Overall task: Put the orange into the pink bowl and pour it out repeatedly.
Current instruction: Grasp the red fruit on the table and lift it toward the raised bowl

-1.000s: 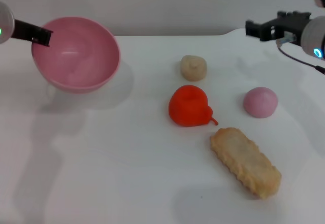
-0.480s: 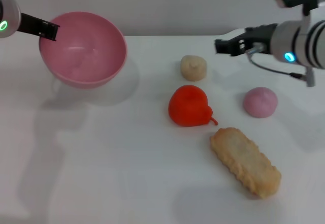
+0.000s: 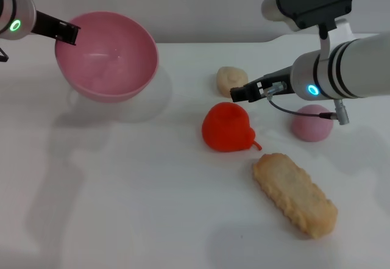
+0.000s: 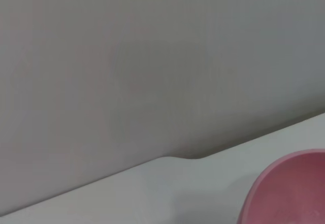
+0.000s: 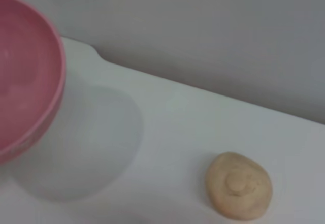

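The left gripper (image 3: 72, 34) clamps the bowl (image 3: 106, 55) rim, holding it tilted and empty at ten o'clock. The orange (image 3: 226, 127) sits at table centre, ungrabbed. The right gripper (image 3: 239, 92) hangs just above it at one o'clock; how its pincer stands, I cannot tell.

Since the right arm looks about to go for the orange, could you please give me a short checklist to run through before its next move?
1. Orange free on the table, touching nothing: ok.
2. Right gripper close above the orange's far side, not yet around it: ok.
3. Right gripper open enough for the orange: cannot tell.
4. Pink bowl held at its rim by the left gripper, lifted and tilted, empty: ok.
5. Cream bun sits right behind the right gripper; could get bumped: not ok.
6. Mauve ball and crusty bread piece lie apart from the orange: ok.
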{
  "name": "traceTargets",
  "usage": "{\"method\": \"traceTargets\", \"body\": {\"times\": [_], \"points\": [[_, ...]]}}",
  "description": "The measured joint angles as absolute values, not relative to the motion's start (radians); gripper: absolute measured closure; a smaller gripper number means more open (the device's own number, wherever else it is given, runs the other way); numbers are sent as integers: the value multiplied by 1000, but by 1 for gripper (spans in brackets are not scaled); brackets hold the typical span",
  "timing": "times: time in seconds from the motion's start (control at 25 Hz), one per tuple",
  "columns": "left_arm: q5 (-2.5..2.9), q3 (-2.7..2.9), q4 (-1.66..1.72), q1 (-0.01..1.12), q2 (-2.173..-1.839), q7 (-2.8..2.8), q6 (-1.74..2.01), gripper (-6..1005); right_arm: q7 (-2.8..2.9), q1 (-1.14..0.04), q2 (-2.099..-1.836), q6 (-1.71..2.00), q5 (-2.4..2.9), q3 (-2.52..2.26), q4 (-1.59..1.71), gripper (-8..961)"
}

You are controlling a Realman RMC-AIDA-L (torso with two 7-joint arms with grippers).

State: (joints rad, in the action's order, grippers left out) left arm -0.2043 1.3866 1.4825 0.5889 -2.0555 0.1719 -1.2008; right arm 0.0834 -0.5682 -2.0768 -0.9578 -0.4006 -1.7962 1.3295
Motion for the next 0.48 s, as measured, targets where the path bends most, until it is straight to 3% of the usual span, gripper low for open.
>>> {"method": "traceTargets", "body": {"times": [0.48], "points": [[-210, 1387, 1476, 591, -2055, 172, -1177, 958, 77, -597, -2077, -921, -475, -1834, 1282, 162]]}}
